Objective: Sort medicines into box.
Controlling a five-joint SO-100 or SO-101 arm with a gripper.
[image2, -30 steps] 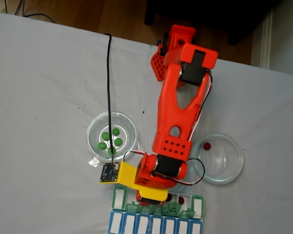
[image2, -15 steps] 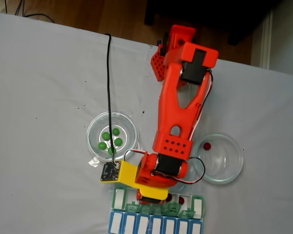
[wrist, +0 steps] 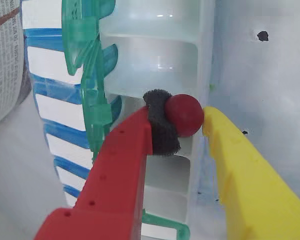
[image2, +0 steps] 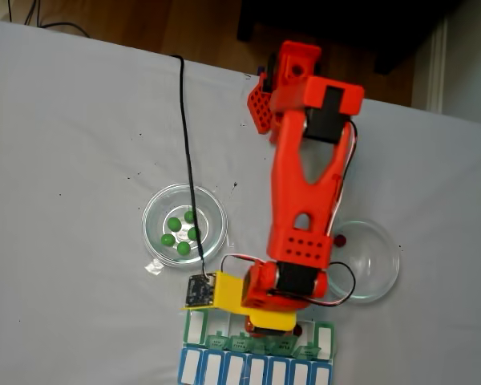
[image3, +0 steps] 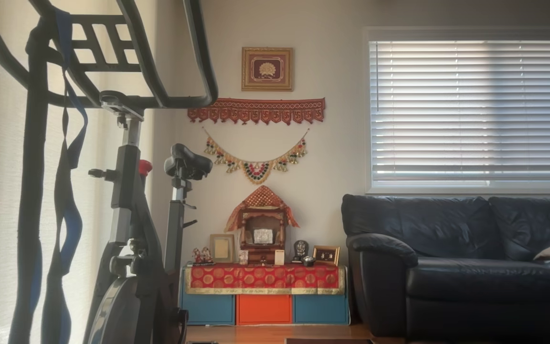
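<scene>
In the wrist view my gripper (wrist: 185,118) is shut on a glossy red pill (wrist: 186,114). The pill is pinched between the black pad of the red finger (wrist: 121,170) and the yellow finger (wrist: 240,170). It hangs just over a white compartment of the box (wrist: 206,60), whose green lids (wrist: 82,45) stand open. In the fixed view the gripper (image2: 269,322) is over the box (image2: 256,367) at the table's near edge. Several green pills (image2: 181,230) lie in the left glass dish (image2: 154,216). One red pill (image2: 339,239) lies in the right dish (image2: 378,273).
The red arm (image2: 309,184) reaches from its base (image2: 282,76) at the table's far edge down between the two dishes. A black cable (image2: 182,136) runs across the white cloth to the wrist camera (image2: 199,292). A printed paper (wrist: 5,60) lies beside the box.
The arm has swung to the right along the box, carrying the wrist and gripper with it. The dishes and the pills in them have not moved.
</scene>
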